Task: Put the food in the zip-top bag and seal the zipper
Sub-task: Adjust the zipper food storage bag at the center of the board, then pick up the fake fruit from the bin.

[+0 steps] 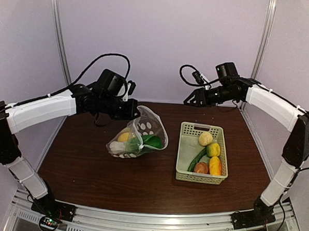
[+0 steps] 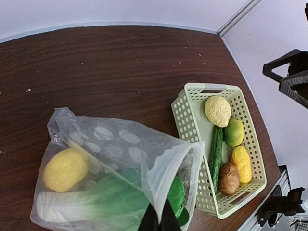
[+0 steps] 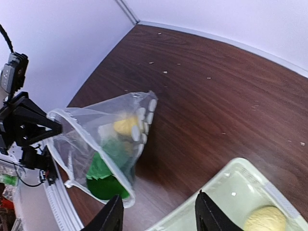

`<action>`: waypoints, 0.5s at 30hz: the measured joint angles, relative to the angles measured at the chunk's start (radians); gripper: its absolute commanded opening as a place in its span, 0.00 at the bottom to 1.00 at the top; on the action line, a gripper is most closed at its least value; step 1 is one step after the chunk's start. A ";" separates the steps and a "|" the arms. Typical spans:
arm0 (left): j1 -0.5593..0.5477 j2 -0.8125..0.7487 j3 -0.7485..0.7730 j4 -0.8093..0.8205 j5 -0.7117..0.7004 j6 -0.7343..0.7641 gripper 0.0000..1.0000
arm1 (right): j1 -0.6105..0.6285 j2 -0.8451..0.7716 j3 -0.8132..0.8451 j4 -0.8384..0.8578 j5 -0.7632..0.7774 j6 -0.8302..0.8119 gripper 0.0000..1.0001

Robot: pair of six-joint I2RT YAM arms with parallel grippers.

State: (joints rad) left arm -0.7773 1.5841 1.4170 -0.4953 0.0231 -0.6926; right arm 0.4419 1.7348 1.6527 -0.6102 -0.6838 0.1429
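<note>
A: L gripper [image 1: 134,110], status?
B: Clamped tight on the top edge of the zip-top bag [image 1: 143,136], at the bag's 12 o'clock in top view. On the L wrist cam the fingertips [image 2: 147,224] are pinched together w/ a fold of clear film between them. That edge is held up; the bag's bottom rests on the table [image 1: 89,169].
A: Mouth?
B: Gaping, edges well apart, not pressed together. Can't pick out the seal strip itself.
A: What's inside?
B: Per L wrist cam: yellow lemon [image 2: 65,169] on the bag's 9 o'clock side, green leafy veg [image 2: 96,204] lying along the bottom, and a darker green piece [image 2: 178,197] at 4 o'clock. Can't ID that one.
A: R gripper [image 1: 191,101]?
B: Jaws parted, clear gap, nothing between them. It's up in the air at 12 o'clock of the basket [image 1: 183,148], near the back wall, touching nothing.
A: Basket contents?
B: 5 pcs, top view:
- pale yellow bumpy piece [image 1: 205,138] at 12
- yellow-green piece [image 1: 213,149] just below it
- orange-yellow piece [image 1: 215,165] at 5
- brown round piece [image 1: 201,167] at 6, touching the orange-yellow one
- cucumber [image 1: 196,160] slanting from the middle toward 7 o'clock
A: Bag vs basket?
B: Bag sits ctr-left on the table, basket at its 3 o'clock. Near each other, but apart.
</note>
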 measured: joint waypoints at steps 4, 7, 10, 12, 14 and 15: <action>0.000 0.002 -0.008 -0.002 0.020 0.015 0.00 | -0.122 -0.102 -0.121 -0.031 0.059 -0.140 0.59; 0.000 0.011 -0.008 -0.002 0.040 0.032 0.00 | -0.153 -0.154 -0.201 -0.047 0.130 -0.241 0.62; 0.001 0.031 -0.008 -0.003 0.070 0.047 0.00 | -0.154 -0.189 -0.288 -0.068 0.211 -0.338 0.67; 0.001 0.040 -0.008 -0.005 0.090 0.055 0.00 | -0.154 -0.198 -0.333 -0.081 0.256 -0.386 0.69; 0.001 0.039 -0.008 -0.011 0.109 0.061 0.00 | -0.154 -0.200 -0.368 -0.093 0.303 -0.430 0.69; 0.001 0.037 -0.008 -0.011 0.116 0.065 0.00 | -0.154 -0.198 -0.377 -0.100 0.320 -0.441 0.69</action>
State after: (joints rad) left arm -0.7761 1.6207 1.4094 -0.5068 0.1387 -0.6277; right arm 0.2882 1.5368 1.2758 -0.7105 -0.3641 -0.2985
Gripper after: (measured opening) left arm 0.005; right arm 0.687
